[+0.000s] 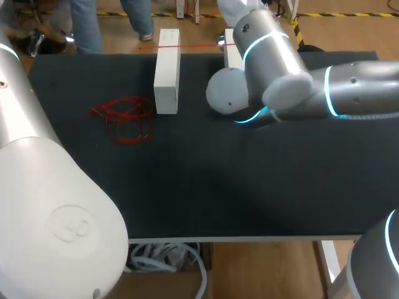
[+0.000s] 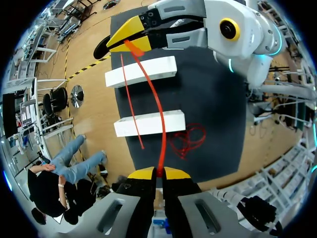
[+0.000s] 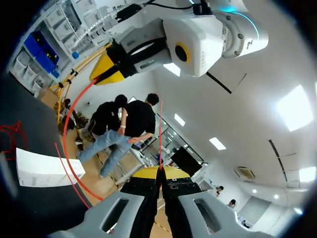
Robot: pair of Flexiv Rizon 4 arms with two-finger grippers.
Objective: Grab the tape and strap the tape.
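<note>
Left gripper [image 2: 157,172] and right gripper [image 3: 159,171] are each clamping tape [image 2: 163,126] stretching across blocks [image 1: 167,71] on the black table [image 1: 249,187]; only wrist views are showing the grips.

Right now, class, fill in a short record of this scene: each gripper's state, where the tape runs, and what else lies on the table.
left gripper: shut on the red tape strand
right gripper: shut on the same strand
red tape strand: curves from one gripper to the other, crossing over the white blocks
white blocks: two, lying parallel on the black table
loose red tape: a tangle on the table beside one block
</note>
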